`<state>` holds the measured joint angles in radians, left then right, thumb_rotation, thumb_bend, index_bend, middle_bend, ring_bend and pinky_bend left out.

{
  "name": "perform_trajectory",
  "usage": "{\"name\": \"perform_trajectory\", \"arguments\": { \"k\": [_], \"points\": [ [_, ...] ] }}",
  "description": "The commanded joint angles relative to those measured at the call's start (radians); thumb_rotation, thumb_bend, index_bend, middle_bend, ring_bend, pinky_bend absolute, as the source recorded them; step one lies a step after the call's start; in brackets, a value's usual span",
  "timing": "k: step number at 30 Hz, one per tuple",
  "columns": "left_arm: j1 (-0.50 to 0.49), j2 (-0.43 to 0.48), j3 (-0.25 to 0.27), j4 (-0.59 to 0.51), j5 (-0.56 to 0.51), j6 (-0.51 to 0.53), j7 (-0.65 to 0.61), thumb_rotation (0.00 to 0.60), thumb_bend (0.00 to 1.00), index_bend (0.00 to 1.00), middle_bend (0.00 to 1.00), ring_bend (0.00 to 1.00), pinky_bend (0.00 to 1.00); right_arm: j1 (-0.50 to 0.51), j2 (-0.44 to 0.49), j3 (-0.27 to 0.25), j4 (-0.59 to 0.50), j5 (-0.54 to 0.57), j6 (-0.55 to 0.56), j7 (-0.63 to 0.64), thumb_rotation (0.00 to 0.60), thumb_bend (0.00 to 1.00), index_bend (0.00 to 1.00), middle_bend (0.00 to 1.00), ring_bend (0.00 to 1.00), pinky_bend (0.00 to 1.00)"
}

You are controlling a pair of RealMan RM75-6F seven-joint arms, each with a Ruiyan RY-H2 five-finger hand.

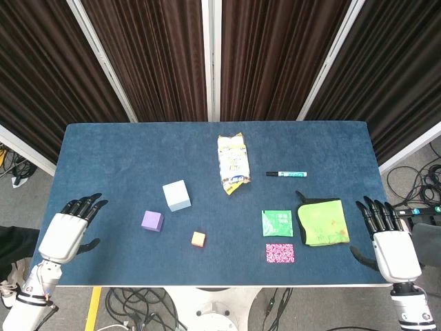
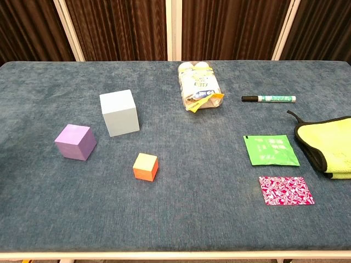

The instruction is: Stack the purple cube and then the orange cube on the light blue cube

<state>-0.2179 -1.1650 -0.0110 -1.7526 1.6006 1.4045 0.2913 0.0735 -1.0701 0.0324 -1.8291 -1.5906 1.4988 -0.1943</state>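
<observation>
Nothing stacked yet: first pick pending.
Left robot hand (image 1: 67, 231) rests empty, fingers spread, at the bench (image 1: 124, 158) edge; purple cube (image 2: 75, 142) sits just beside the light blue cube (image 2: 118, 112), orange cube (image 2: 145, 166) nearby. Next, probably lift purple onto blue. Right robot hand (image 1: 387, 234) likewise empty, spread.

The light blue cube (image 2: 119, 113), the largest, sat upright on the surface (image 2: 175, 230), with the smaller purple cube (image 2: 75, 142) near its front-left and the smallest orange cube (image 2: 145, 166) apart at its front-right, none touching.
</observation>
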Motion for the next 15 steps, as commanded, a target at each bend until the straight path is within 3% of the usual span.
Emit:
{"name": "perform_trajectory", "arguments": {
  "k": [1,15],
  "points": [
    [0.002,0.003,0.001,0.002,-0.001,0.001,-0.005,0.600,0.09,0.25,0.25,0.21,0.26,-0.001,-0.003,-0.001,0.002,-0.002,0.001,-0.002,0.600,0.12,0.02,0.03,0.00,0.00],
    [-0.001,0.000,0.015,-0.003,0.002,-0.020,0.000,0.600,0.08,0.25,0.25,0.21,0.26,0.000,-0.017,0.005,0.029,-0.042,0.032,0.028,0.600,0.12,0.02,0.04,0.00,0.00]
  ]
}}
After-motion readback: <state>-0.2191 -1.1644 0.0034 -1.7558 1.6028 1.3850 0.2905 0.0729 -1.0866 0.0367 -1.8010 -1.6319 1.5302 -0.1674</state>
